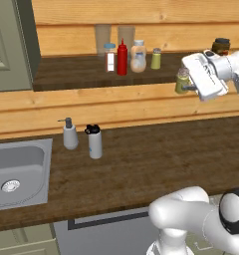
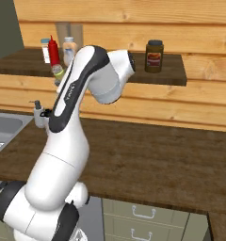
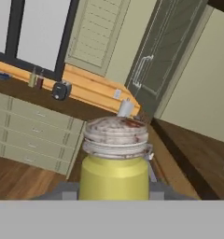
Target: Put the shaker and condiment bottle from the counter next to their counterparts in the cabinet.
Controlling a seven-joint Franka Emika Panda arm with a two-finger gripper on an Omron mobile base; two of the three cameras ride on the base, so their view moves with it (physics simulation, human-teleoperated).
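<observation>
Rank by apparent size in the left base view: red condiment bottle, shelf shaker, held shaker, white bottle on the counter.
1. White bottle, nearest the camera, so unsure.
2. Red condiment bottle.
3. Held shaker and shelf shaker: look alike; the held one looks slightly bigger.

Matt wooden counter [image 1: 156, 159], steel sink [image 1: 19, 172], plank-backed cabinet [image 1: 156, 17]

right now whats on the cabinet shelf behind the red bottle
On the shelf, two tall clear glasses stand behind the red bottle, against the plank back. The bottles in front cover their lower parts, so anything low between them cannot be seen.
</observation>
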